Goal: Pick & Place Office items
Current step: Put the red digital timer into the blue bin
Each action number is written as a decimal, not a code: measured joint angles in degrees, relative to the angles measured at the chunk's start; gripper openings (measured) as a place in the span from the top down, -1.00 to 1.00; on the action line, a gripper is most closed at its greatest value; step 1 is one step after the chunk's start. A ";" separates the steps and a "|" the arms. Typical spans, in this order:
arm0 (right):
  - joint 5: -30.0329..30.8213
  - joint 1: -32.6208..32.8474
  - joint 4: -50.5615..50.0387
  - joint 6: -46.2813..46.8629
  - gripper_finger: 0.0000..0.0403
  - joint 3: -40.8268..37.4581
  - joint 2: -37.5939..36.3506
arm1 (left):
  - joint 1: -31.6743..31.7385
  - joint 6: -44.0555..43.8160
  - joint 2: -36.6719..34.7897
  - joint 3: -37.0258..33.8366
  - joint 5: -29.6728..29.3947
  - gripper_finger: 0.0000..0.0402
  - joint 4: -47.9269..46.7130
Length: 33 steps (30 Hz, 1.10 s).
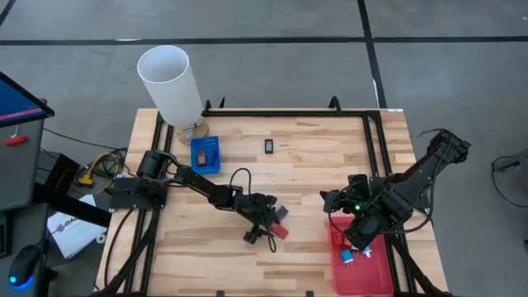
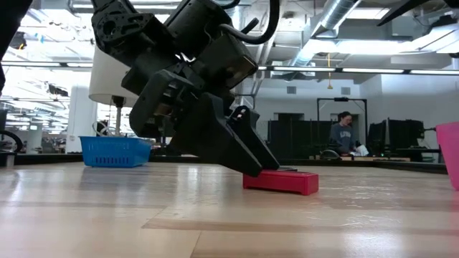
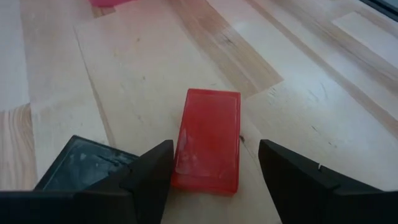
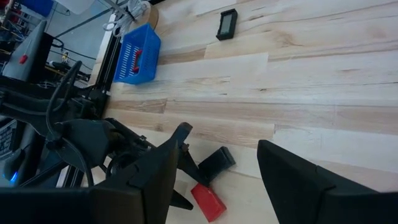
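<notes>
Low view: wood table [image 2: 107,215], office behind | left gripper [image 3: 214,168] open astride red block [image 3: 208,140] | right gripper [image 4: 214,171] open, empty

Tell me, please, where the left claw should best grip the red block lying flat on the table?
Probably across its two long sides, near the middle, coming down from above. The red block lies flat on the table with its narrow width already lined up between the open fingers of the left claw. A black piece lies beside it, so stay centred on the red one.
</notes>
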 joint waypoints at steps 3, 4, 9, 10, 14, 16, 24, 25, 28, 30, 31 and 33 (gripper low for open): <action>0.00 0.00 0.23 -0.38 -0.06 0.00 0.01 | 0.00 0.02 -0.45 0.03 -0.02 -0.16 -1.07; -0.01 0.00 0.40 -0.56 -0.06 0.00 0.02 | -0.01 0.00 -0.70 0.02 -0.02 -0.16 -2.27; -0.02 0.00 0.73 -0.83 -0.06 0.00 0.02 | 0.54 1.21 -2.35 -0.48 -1.68 -0.16 -4.36; -0.01 0.00 0.84 -0.87 -0.06 0.00 0.02 | 0.79 1.61 -2.94 -0.52 -1.69 -0.16 -4.50; -0.02 0.00 1.03 -1.16 -0.06 0.00 0.02 | 1.55 2.58 -6.12 -0.91 -2.58 -0.17 -7.10; 0.00 0.00 1.16 -1.51 -0.06 0.00 0.02 | 1.62 2.62 -7.71 -0.89 -2.33 -0.17 -7.04; 0.10 0.00 0.94 -1.51 -0.06 0.00 0.02 | -1.23 2.71 -7.96 -0.63 1.61 -0.22 -5.06; 0.10 0.00 0.85 -1.51 -0.06 0.00 0.02 | -1.47 2.59 -7.56 -0.63 1.66 -0.23 -5.00; 0.24 0.00 0.76 -1.51 -0.06 0.00 0.02 | -1.65 1.30 -5.73 -0.65 1.93 -0.28 -2.68; 0.24 0.00 0.74 -1.51 -0.06 0.00 0.02 | -1.53 0.86 -4.88 -0.64 1.45 -0.31 -1.26; 0.24 0.00 0.75 -1.51 -0.06 0.00 0.02 | -1.40 0.55 -4.40 -0.58 1.14 -0.32 -0.16; 0.24 0.00 0.76 -1.49 -0.06 0.00 0.02 | -1.01 -0.64 -3.80 -0.58 1.02 -0.33 1.29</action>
